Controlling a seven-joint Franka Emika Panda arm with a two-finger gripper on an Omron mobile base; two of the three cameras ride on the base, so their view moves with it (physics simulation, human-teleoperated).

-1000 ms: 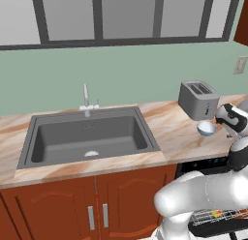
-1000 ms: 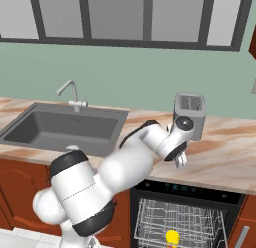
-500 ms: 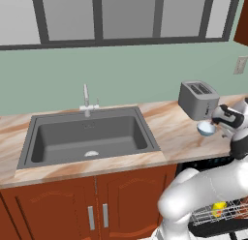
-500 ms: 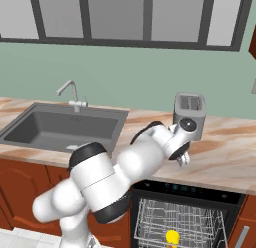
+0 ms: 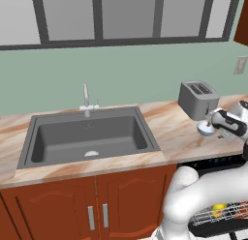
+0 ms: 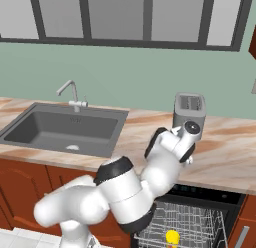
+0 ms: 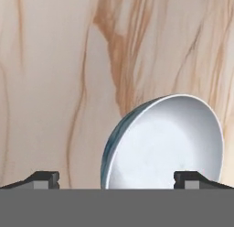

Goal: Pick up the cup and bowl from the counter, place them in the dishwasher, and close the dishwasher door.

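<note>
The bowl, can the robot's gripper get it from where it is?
Probably yes. In the hand view the bowl sits right ahead on the bare counter, its left rim between the two open fingertips. Nothing lies between them. The toaster stands behind, out of the way.

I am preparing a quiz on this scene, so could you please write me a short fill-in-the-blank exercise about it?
1. The yellow cup already sits in the ____ rack.
2. The bowl's left rim lies between the tips of the ____.
3. The grey toaster stands on the ____.
4. The sink lies to the ____ of the toaster in both base views.

Missing words: dishwasher; claw; counter; left
</note>
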